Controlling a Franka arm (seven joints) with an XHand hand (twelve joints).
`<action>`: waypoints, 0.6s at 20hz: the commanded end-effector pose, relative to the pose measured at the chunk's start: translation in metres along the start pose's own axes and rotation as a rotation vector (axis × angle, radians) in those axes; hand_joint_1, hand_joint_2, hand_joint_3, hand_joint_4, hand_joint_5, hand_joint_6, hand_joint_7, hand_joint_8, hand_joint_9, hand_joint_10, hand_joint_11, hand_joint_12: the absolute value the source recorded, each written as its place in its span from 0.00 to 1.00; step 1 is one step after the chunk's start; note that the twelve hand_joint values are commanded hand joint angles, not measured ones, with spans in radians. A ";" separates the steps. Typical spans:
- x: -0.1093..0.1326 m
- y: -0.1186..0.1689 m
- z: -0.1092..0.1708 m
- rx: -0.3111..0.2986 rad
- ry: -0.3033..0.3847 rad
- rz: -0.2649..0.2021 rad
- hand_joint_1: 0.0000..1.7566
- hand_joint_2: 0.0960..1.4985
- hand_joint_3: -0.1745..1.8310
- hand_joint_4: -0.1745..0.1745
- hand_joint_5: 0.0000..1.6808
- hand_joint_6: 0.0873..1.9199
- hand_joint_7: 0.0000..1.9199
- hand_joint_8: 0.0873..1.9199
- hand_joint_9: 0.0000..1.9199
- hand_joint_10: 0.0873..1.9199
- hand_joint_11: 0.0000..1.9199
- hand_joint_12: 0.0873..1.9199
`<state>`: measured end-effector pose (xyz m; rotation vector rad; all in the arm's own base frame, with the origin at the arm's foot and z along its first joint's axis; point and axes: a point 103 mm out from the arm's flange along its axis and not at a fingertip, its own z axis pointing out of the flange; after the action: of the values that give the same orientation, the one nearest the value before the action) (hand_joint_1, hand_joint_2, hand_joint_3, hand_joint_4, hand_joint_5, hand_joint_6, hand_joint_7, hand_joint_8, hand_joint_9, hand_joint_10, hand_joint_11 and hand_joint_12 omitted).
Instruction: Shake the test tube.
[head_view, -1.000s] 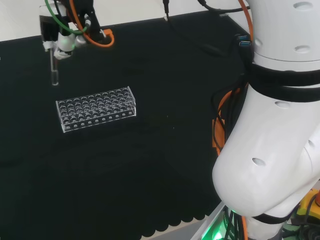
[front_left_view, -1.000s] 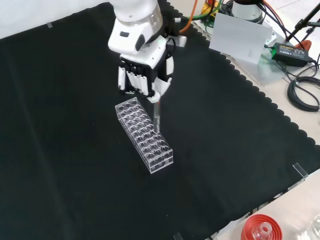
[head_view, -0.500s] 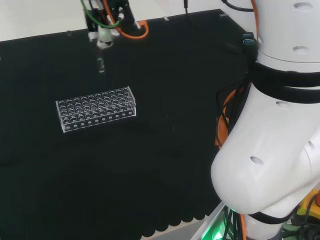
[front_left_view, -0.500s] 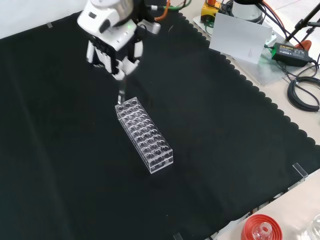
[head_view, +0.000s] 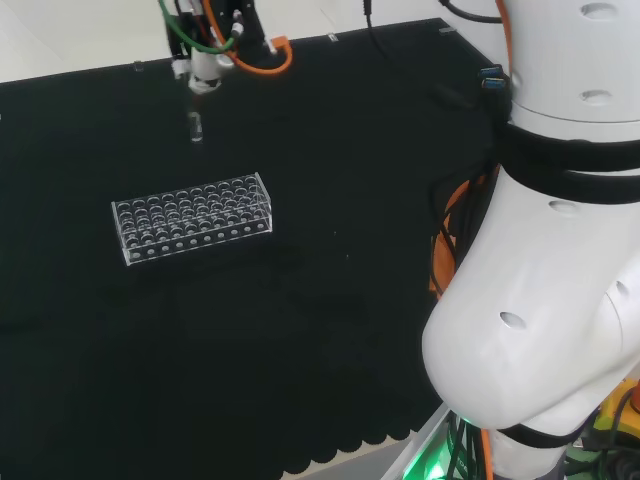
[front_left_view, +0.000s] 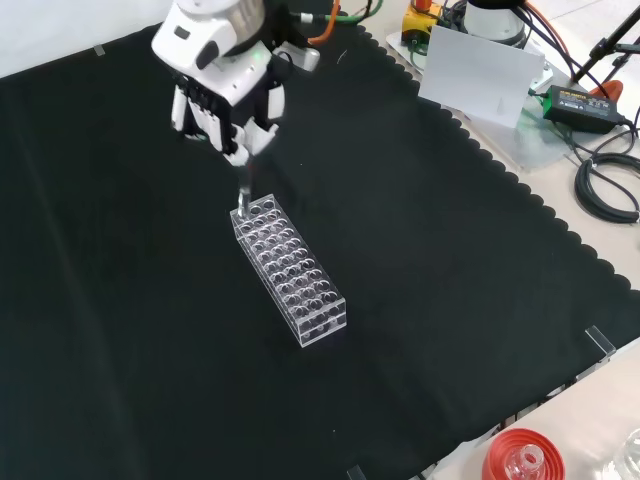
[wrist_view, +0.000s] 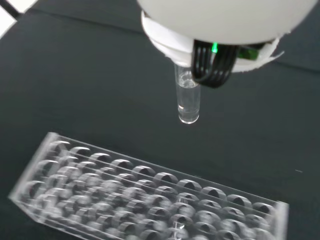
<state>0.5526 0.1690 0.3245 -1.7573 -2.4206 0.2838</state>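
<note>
Front view: hand (front_left_view: 228, 100) at upper left of frame, fingers curled down and clamped on a clear test tube (front_left_view: 245, 190). Tube hangs roughly upright from the hand, its lower end just above the far end of a clear plastic test tube rack (front_left_view: 289, 270); can't tell if it touches the rack from this angle. Rack lies on the black cloth of the counter (front_left_view: 450, 300), running diagonally from centre toward lower right, all wells look empty.

Head view: hand (head_view: 205, 65) at top of frame, left of centre, with orange and green cables above it. Test tube (head_view: 195, 122) hangs below it, in the air, clearly apart from the rack (head_view: 192, 217), which sits lower in the frame at left-centre on the counter (head_view: 330, 330). White arm links take up the right side.

Wrist view: test tube (wrist_view: 187, 102) pokes out from under the blurred white hand (wrist_view: 220, 22), rounded bottom free, above the rack (wrist_view: 145, 200). Clear contents hard to tell.
</note>
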 end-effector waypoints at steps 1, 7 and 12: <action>0.059 0.014 -0.005 -0.015 0.063 -0.123 0.82 0.30 0.49 0.00 0.80 0.26 0.76 0.31 0.72 0.16 0.41 0.62; 0.074 0.014 -0.008 -0.024 0.067 -0.158 0.82 0.30 0.49 0.00 0.80 0.26 0.76 0.31 0.72 0.16 0.41 0.62; 0.036 0.009 0.000 -0.001 0.035 -0.078 0.82 0.30 0.49 0.00 0.80 0.26 0.76 0.31 0.72 0.16 0.41 0.62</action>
<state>0.5457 0.2368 0.3272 -1.5641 -2.4988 0.1919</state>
